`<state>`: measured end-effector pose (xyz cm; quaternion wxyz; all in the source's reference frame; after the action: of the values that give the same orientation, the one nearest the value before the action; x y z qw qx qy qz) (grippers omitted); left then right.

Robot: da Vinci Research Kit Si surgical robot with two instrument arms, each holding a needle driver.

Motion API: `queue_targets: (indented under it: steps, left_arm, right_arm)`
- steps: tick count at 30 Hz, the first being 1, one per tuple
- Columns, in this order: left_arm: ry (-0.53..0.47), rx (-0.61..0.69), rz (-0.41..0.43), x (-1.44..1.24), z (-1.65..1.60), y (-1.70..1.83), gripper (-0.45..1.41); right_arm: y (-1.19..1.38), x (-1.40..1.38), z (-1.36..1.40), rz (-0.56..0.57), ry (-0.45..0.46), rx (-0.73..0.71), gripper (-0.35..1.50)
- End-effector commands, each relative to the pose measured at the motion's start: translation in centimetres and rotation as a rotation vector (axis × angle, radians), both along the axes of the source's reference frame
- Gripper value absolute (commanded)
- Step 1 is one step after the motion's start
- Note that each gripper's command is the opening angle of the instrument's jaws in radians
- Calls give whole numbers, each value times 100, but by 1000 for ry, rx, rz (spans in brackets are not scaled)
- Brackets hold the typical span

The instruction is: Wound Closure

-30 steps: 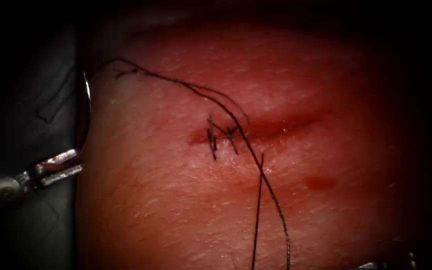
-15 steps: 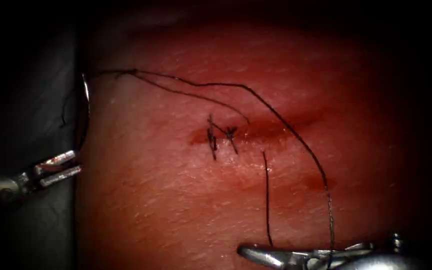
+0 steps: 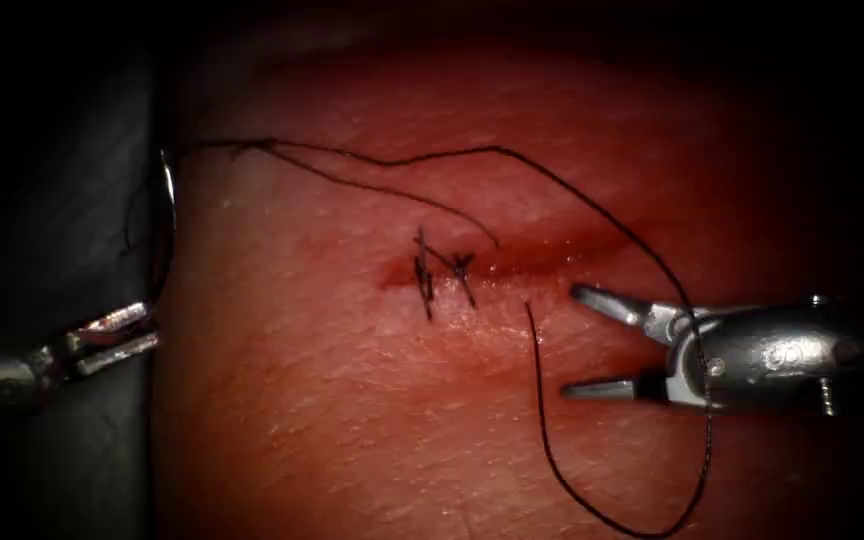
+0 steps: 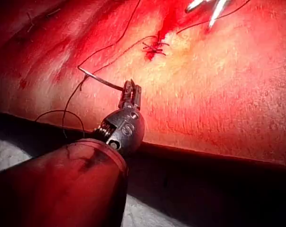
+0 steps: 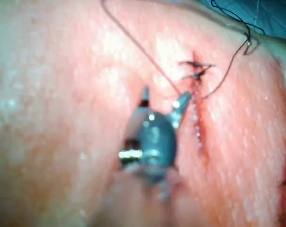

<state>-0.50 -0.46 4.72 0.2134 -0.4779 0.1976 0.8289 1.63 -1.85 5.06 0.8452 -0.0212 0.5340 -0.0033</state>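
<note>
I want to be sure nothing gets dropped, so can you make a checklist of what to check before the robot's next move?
1. Left tool has hold of the needle: ok, its jaws are shut on one end of the curve.
2. Needle out of the tissue: ok, it sits free at the tissue's left edge, left of the cut.
3. Right tool free to grab: ok, jaws open, holding nothing.
4. Thread away from the right tool: not ok, a strand drapes across it behind the jaws.
5. Stitches in place across the cut: ok.
6. Thread tangled: cannot tell.
</note>
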Motion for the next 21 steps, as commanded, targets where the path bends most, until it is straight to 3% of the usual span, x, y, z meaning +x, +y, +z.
queue_targets:
  steps: [1, 5, 6, 8, 9, 21]
  left_arm:
    - [-1, 1, 1, -6, 8, -3, -45]
    - [-5, 0, 4, -8, 8, -3, -45]
    - [-4, 0, 4, -8, 8, -3, -45]
    - [-4, -1, 3, -8, 8, -4, -45]
    - [-4, -1, 3, -9, 8, -4, -45]
    - [-5, -1, 4, -10, 9, -3, -45]
  right_arm:
    - [-5, 10, 12, 5, 1, 0, 101]
    - [-5, 21, 26, 18, -2, -9, 101]
    - [-4, 21, 28, 23, 2, -11, 93]
    - [-4, 19, 30, 6, 29, -4, 34]
    - [-4, 18, 28, -42, 84, 15, -35]
    - [-19, 15, -5, -75, 127, 27, -35]
